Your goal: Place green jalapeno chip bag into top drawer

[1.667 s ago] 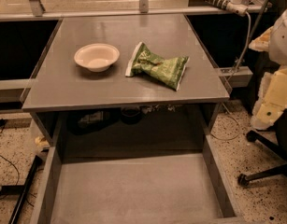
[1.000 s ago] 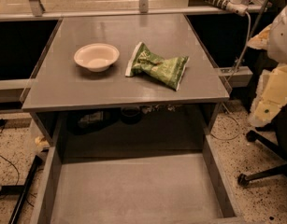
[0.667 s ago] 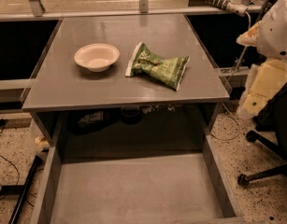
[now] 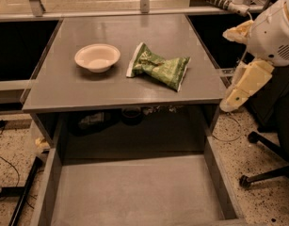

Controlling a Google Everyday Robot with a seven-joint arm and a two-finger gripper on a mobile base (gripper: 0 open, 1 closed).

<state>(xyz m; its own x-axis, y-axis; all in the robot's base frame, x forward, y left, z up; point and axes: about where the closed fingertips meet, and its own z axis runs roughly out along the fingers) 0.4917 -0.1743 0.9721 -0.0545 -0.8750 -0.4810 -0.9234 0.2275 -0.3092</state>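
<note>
— Drawer (image 4: 134,192) status?
— Pulled out, below and left of the claw (image 4: 245,86), which hangs off the right edge of the table (image 4: 87,91); it's spread open.
— Chip bag (image 4: 160,68)?
— Lying on the table, left of the claw, well apart from it. Bowl (image 4: 97,57) sits farther left, near the bag.

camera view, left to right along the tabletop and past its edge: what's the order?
bowl → green jalapeno chip bag → hand, off the right edge of the table. The top drawer spans the width below, so it is left out.
</note>
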